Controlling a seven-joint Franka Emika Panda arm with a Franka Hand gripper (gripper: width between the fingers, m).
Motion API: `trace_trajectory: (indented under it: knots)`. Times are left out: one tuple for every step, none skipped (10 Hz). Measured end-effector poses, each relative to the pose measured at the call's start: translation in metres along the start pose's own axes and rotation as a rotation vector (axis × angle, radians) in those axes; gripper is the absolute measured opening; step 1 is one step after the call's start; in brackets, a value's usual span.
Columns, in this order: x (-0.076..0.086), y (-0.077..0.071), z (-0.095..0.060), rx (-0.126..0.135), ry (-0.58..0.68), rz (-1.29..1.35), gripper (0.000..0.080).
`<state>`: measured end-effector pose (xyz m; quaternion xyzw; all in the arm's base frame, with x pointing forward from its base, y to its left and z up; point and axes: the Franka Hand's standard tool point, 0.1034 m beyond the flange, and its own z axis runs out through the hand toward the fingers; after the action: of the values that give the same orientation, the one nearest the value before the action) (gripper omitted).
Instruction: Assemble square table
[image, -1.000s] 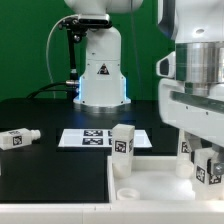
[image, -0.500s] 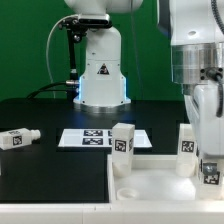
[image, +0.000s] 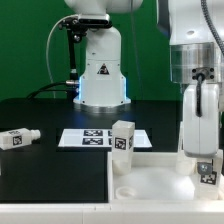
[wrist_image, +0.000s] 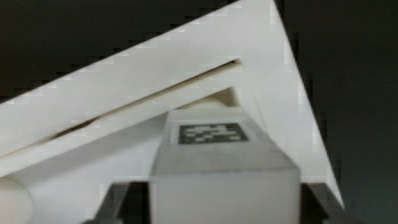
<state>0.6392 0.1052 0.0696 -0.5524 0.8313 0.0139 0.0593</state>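
The gripper (image: 207, 168) hangs low at the exterior view's right, its fingers clamped on a tagged white leg (image: 207, 172) held upright over the square panel (image: 160, 181). In the wrist view the same leg (wrist_image: 221, 160) sits between the fingers, tag up, with the panel's (wrist_image: 178, 75) corner beyond it. A 2nd leg (image: 122, 139) stands upright at the panel's far edge. A 3rd leg (image: 17, 138) lies on its side on the black table (image: 50, 170), well apart at the exterior view's left. The marker board (image: 95, 138) lies flat between them.
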Motion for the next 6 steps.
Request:
trace_trajectory:
  knots:
    - [0.000, 0.000, 0.000, 0.000, 0.000, -0.001, 0.0499]
    - [0.000, -0.001, -0.002, 0.003, -0.002, -0.011, 0.0499]
    - [0.001, -0.006, -0.015, 0.018, -0.013, -0.040, 0.0625]
    - [0.004, -0.012, -0.034, 0.034, -0.027, -0.080, 0.0625]
    - [0.009, -0.020, -0.050, 0.054, -0.042, -0.075, 0.0644]
    - [0.009, -0.015, -0.044, 0.046, -0.036, -0.077, 0.0644]
